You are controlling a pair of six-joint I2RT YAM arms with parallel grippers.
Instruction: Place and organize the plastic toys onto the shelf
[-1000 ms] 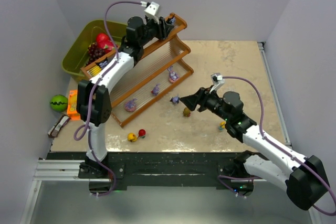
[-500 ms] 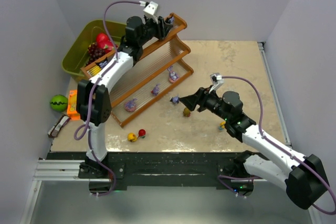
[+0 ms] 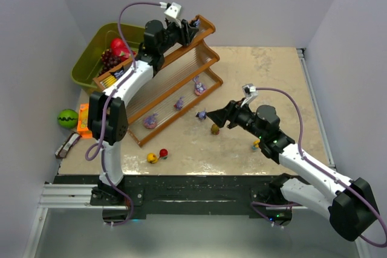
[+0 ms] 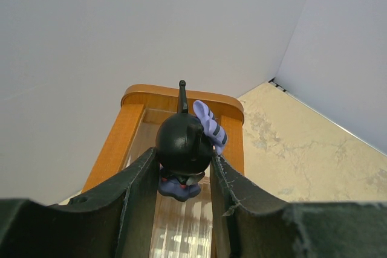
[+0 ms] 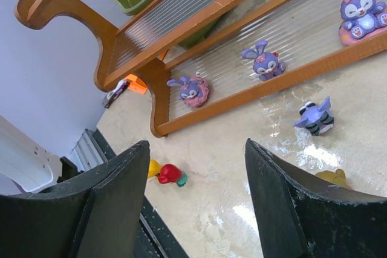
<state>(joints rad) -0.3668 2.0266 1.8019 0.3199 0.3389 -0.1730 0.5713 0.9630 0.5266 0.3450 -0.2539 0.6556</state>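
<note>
The left gripper (image 4: 183, 159), clamped on a black figurine (image 4: 181, 140) above the shelf (image 4: 145, 96) – best lowered upright before release – right gripper (image 5: 196, 149) hanging open.

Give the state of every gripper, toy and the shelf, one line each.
left gripper, shut on the dark figurine.
right gripper, open and empty above the table.
dark figurine, held over the shelf's top tier.
shelf, upright, lowest tier partly filled.
purple bunnies, three sitting on the lowest tier.
striped toy, loose on the table.
olive toy, loose on the table.
red toy, loose beside the yellow toy.
yellow toy, loose near the table's front edge.
</note>
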